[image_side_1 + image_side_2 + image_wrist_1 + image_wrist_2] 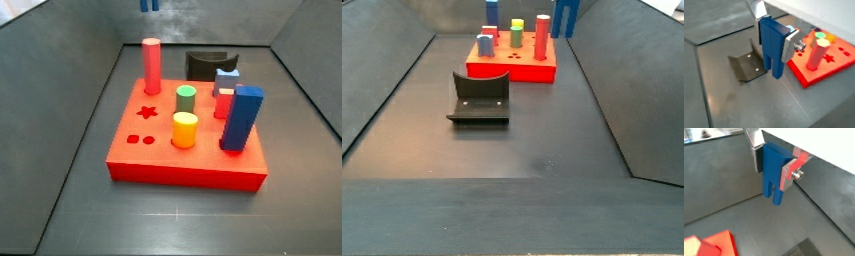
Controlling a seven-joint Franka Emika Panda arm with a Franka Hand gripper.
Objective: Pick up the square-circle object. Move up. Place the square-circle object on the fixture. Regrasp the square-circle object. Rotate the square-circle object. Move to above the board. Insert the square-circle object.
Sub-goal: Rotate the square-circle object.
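Note:
My gripper is shut on the square-circle object, a dark-blue peg with two legs hanging down, also seen in a wrist view. It hangs in the air above the floor, between the fixture and the red board. In both side views only the peg's lower end shows at the top edge. The fixture stands empty beside the board.
On the board stand a tall red cylinder, a green peg, a yellow peg, a tall blue square prism and a light-blue piece. Grey walls slope up around the floor.

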